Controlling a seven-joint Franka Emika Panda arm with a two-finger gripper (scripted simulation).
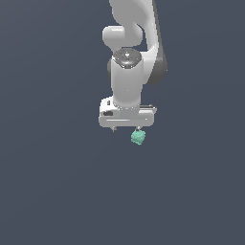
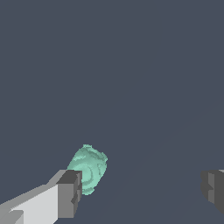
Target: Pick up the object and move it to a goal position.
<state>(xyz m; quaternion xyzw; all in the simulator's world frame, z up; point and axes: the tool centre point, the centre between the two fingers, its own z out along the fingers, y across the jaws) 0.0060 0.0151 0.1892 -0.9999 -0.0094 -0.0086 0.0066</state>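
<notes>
White Panda arm (image 1: 129,52) descends from top centre of frame, wrist pointing straight down. Dark joint cap visible on upper wrist segment. White gripper (image 1: 127,129) sits just above frame centre, body wide and flat. Two short dark fingertips poke below body, set well apart; jaws spread. Small mint-green knobbly object (image 1: 138,138) lies right beneath fingertip nearer exterior view's right, at or touching it; contact unclear. Other fingertip stands apart from object. Background: uniform dark slate-grey surface (image 1: 52,191), featureless.
</notes>
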